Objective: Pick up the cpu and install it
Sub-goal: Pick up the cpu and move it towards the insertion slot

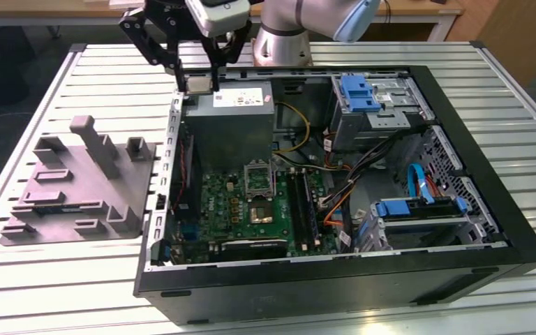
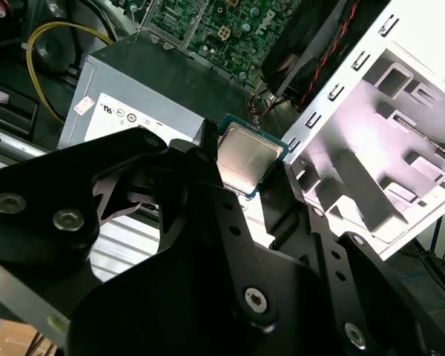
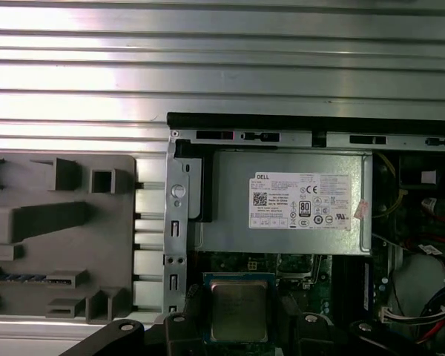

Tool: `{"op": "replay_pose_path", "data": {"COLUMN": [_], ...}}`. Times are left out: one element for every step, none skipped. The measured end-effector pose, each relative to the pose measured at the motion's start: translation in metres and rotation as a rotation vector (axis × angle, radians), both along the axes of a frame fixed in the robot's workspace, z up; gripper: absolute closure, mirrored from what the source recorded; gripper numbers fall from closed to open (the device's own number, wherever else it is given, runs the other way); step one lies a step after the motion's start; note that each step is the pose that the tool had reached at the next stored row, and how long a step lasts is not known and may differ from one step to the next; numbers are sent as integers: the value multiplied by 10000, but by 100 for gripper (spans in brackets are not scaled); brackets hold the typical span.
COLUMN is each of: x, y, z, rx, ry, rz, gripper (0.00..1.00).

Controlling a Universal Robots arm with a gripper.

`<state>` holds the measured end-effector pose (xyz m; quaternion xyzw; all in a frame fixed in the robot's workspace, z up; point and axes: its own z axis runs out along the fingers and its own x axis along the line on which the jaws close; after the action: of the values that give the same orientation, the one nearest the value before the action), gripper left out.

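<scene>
One corner of the cpu was hidden behind the black links of the end effector clamping it. In the first wrist view the picture's edge cut off part of the grey fixture. The arm was cut off at the exterior view's upper edge.

I have the black metal gripper clamped on the cpu, a small flat square chip with a pale silver-grey top and a green rim, with a finger against each of two opposite edges. Just beyond the cpu sits a grey sheet-metal power supply box with a white label. Past that box is a green circuit board. To one side of the cpu, across a slotted silver case wall, lies a pale grey plastic fixture.
</scene>
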<state>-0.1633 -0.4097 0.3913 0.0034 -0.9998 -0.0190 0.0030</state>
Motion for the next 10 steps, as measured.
{"op": "replay_pose_path", "data": {"x": [11,24,38,53,70,92,113,134,157,179], "y": [0,0,0,0,0,0,0,0,0,0], "z": [0,0,0,0,0,0,0,0,0,0], "rx": [0,0,0,0,0,0,-1,0,0,0], "ry": [0,0,0,1,0,0,1,1,0,1], "rz": [0,0,0,0,-1,0,1,0,0,0], "gripper": [53,53,53,53,53,53,53,53,53,53]}}
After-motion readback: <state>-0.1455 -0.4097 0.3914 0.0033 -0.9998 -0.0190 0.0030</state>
